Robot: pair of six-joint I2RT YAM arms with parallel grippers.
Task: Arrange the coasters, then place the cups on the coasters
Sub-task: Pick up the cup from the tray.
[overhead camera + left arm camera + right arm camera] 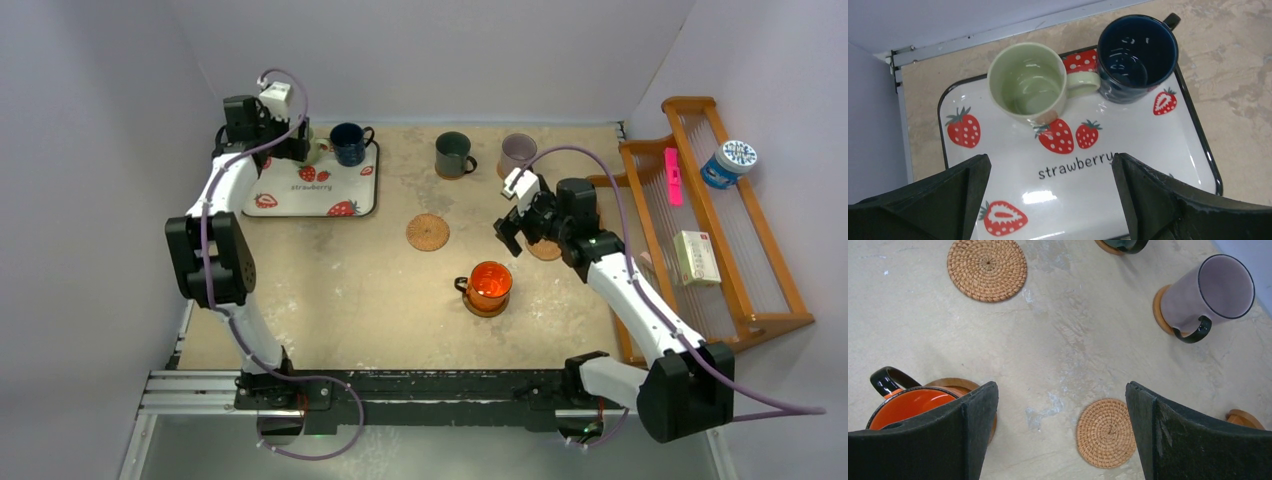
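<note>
**Top view.** Three ceramic cups are found seated on round brown coasters: the orange handled mug near centre, and the dark green mug and mauve-grey mug at the far edge. The navy blue mug stands on the white strawberry-print tray at far left, beside the left gripper. One woven rattan coaster lies bare at centre. A second woven coaster is partly masked by the right gripper.

**Left wrist view.** The left jaws are seen spread wide with nothing held. The pale green mug stands on the tray just beyond them, its handle touching the navy blue mug.

**Right wrist view.** The right jaws are likewise fully parted and empty, and the second woven coaster lies on the table below them.

**Handling.** The mugs are judged rigid, glazed, slippery and breakable. A grip across the rim wall is advised, on the side away from the neighbouring cup. The coasters are judged light, thin and stiff, and best taken by the edge.
</note>
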